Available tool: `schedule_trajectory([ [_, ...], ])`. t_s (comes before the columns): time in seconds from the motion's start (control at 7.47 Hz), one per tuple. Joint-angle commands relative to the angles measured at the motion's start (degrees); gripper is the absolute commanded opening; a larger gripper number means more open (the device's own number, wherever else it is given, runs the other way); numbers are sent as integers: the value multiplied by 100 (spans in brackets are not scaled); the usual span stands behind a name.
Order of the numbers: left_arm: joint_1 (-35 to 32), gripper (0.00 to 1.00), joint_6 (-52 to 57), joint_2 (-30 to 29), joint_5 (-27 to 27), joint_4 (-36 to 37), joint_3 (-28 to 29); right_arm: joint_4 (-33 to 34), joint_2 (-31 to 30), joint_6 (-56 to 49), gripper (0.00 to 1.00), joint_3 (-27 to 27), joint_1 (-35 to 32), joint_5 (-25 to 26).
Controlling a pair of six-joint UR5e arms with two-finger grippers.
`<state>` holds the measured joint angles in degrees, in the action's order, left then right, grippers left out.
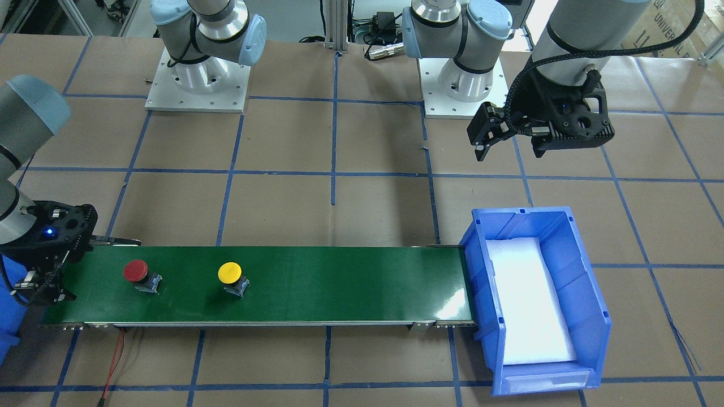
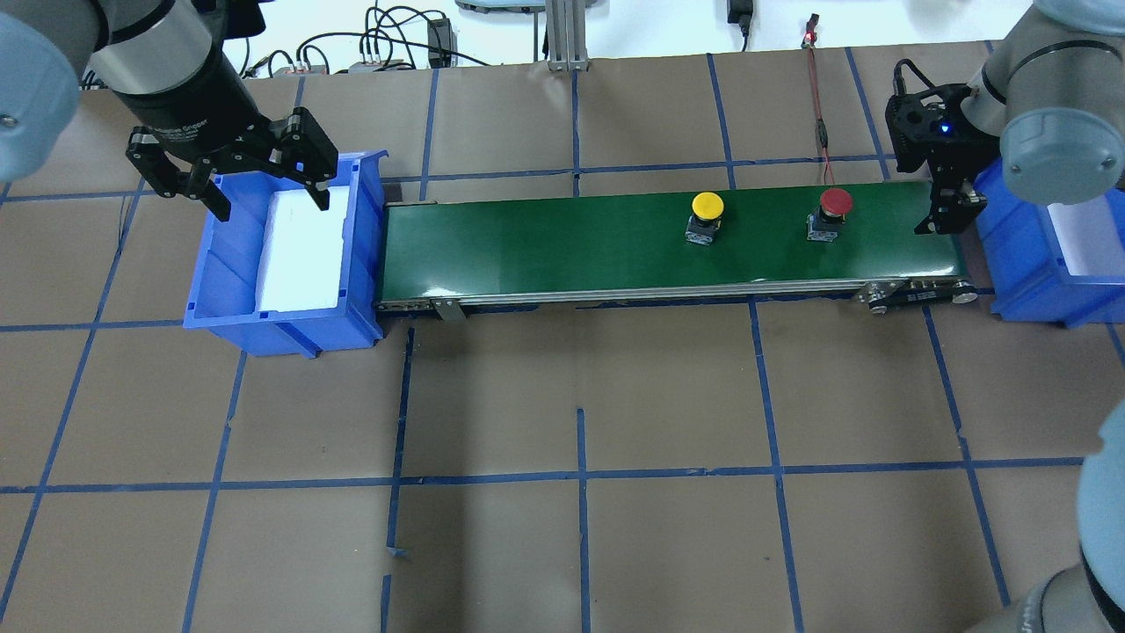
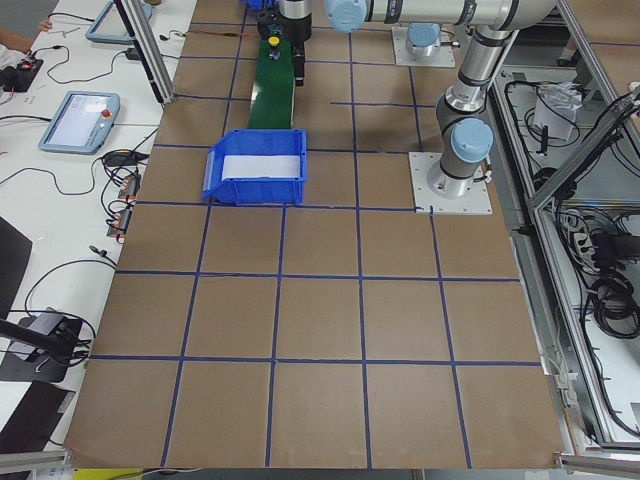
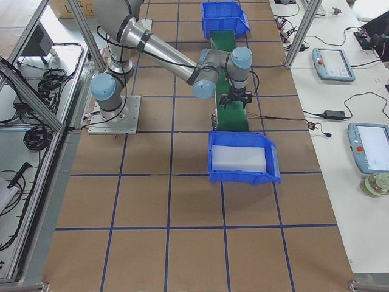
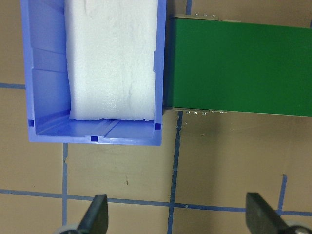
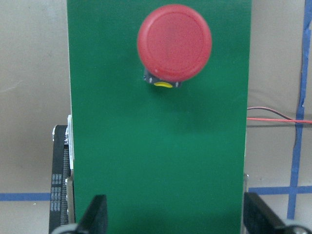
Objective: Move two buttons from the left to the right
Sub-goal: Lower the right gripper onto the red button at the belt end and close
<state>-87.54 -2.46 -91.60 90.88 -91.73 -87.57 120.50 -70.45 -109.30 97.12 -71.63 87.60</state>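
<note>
Two buttons on the green belt [image 2: 545, 246], neither gripped. Raised near the blue bin [image 2: 211, 290], left jaws spread; wrist lettering [image 2: 182, 132] too small to read. Then yellow button [image 2: 707, 205] past mid-belt, red button [image 2: 835, 201] further right, right jaws spread at belt end.

red button [image 2: 834, 203] | yellow button [image 2: 707, 207] | upright, apart on green belt [image 2: 545, 242]

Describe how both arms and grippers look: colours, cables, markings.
The left arm and right arm are silver-grey tubes with pale blue joint caps. A black braided cable runs down the left wrist, which bears white lettering. The left gripper and right gripper are black; a blue light glows above the right one.
</note>
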Motion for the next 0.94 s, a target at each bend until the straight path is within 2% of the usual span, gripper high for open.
schedule_trajectory([
  [0.0, 0, 100, 0, 10, 0, 5, -14, -9, -38, 23, 97, -26, -114, 12],
  [0.8, 0, 100, 0, 2, -9, -3, -23, 0, 84, 348, 97, 26, -431, 3],
])
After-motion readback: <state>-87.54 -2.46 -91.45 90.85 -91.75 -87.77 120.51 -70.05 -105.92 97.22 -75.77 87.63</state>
